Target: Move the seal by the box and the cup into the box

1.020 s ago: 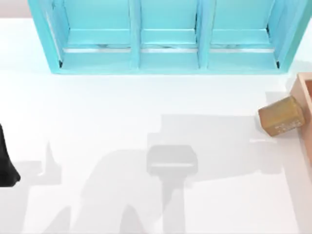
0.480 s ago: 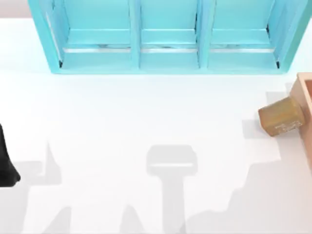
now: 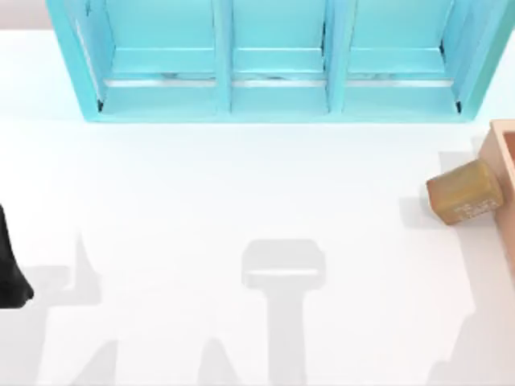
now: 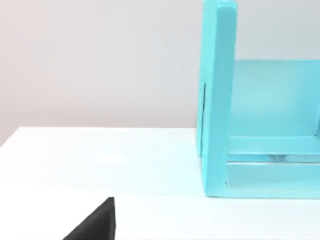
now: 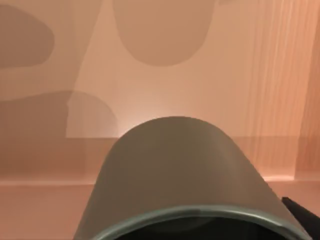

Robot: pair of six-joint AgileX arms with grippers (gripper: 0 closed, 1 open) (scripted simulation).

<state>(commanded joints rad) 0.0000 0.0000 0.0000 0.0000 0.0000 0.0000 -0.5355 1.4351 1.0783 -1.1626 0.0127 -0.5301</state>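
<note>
from above, the seal (image 3: 466,193) lies tilted on the white desk (image 3: 241,185) at the right, just beside or touching the left wall near the far-left corner of the box (image 3: 505,161), of which just the left wall shows at the right edge. it looks like a stiff, light wooden block, best pinched across two flat opposite faces; the box wall crowds its right side, while the desk to its left and near side lies open. the turquoise shelf (image 3: 278,64) stands along the far side, well apart. the left arm (image 3: 10,269) sits parked at the left edge. in the left wrist view the shelf's end panel (image 4: 217,100) rises from the desk; whether that gripper is wide or narrow cannot be told. in the right wrist view the cup (image 5: 182,175) sits close under the camera over the box's salmon inside (image 5: 150,90), so it is probably held, though the right gripper's grip itself cannot be told; smooth and rigid, the cup may slip.
</note>
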